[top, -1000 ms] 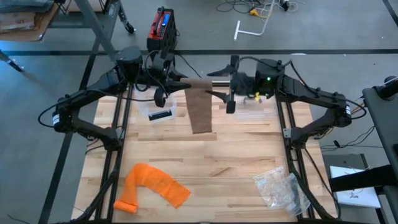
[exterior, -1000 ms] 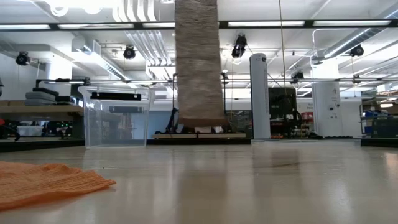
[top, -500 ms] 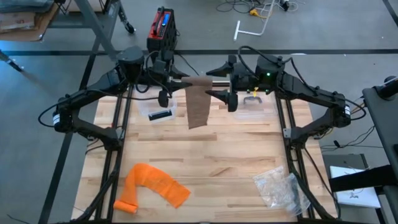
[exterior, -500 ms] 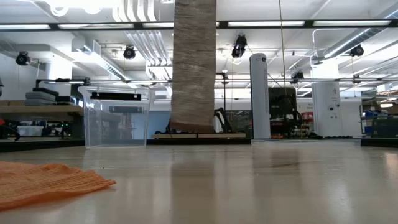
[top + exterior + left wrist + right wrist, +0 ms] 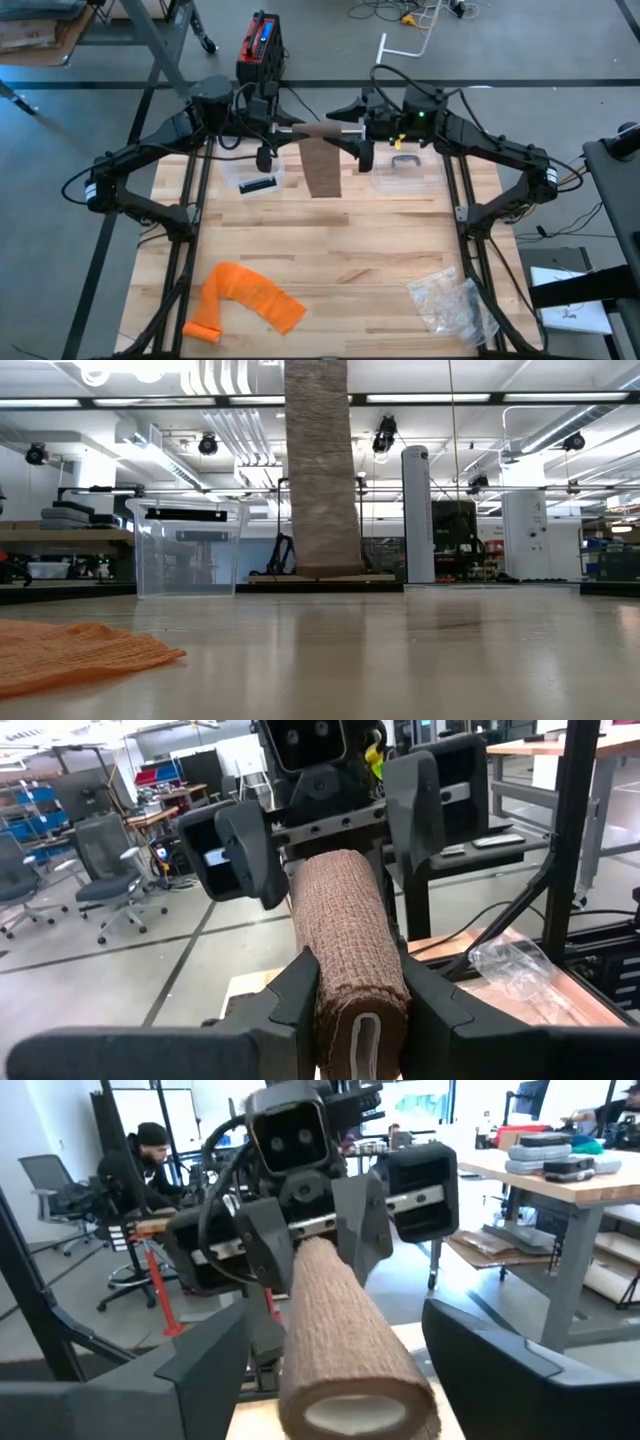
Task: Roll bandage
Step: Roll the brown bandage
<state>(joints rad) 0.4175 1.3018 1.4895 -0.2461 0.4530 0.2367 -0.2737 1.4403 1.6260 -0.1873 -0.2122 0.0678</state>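
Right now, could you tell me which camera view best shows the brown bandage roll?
The left wrist view: the bandage roll fills it, clamped in the left gripper. The right wrist view shows its other end between open fingers; the high view shows it small; the low view only the hanging tail.

Two bandages [image 5: 322, 165] (brown, orange), two bins [image 5: 404, 172]

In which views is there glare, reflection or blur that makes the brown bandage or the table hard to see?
Low view: the table is glossy and mirrors the ceiling lights, and the near orange bandage looks soft; the hanging brown bandage is clear. High view: even light, no strong glare. Left wrist view: the roll is sharp between the left gripper fingers. Right wrist view: the right gripper fingers look blurred.
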